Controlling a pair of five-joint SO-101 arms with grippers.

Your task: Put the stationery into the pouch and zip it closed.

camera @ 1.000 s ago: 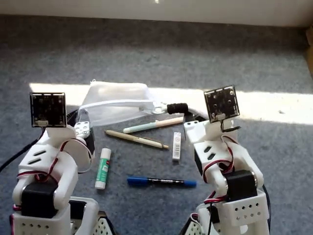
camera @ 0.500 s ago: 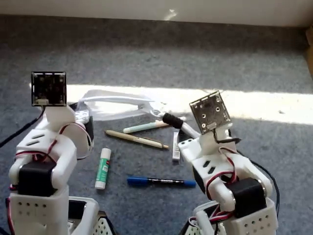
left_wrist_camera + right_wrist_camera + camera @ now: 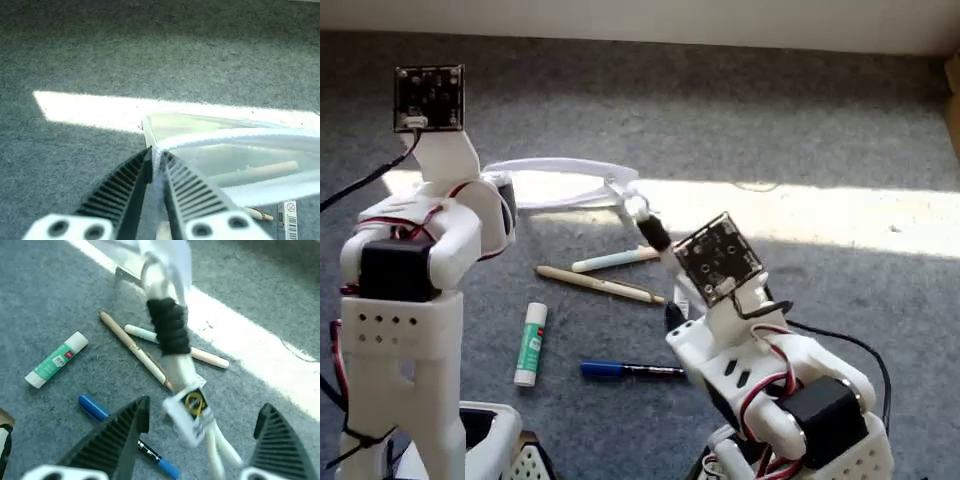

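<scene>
Nearest on the grey carpet (image 3: pixel 770 120) lies a blue pen (image 3: pixel 630 370), crosswise between the two arm bases. A green-and-white glue stick (image 3: pixel 530 343) lies just beyond its capped end, on the left arm's side. Farther back a beige pen (image 3: pixel 600 284) lies slantwise, and a pale green pen (image 3: pixel 615 260) lies just behind it, the two close but apart. A small white labelled block (image 3: pixel 289 220) lies just beside the beige pen's tip. All of these are on the carpet, outside the pouch.

The right gripper (image 3: pixel 205 407) hangs above the pens with its claw spread wide. The pouch's pull cord (image 3: pixel 170 327), wrapped in black and carrying a small tag (image 3: pixel 192 410), runs down through the gap. It may be resting against the gripper somewhere below the fingers, but that part is out of sight.

The cord leads back and up to the translucent pouch (image 3: pixel 565 165), which is held above the carpet at the far side of the stationery. Its mouth gapes, the white zipper band arching across. The left gripper (image 3: pixel 157 154), on its raised arm, is pressed together on the pouch's end, pinching the corner where the band begins.

Behind the pouch a bright strip of sunlight (image 3: pixel 800 215) crosses the carpet.
</scene>
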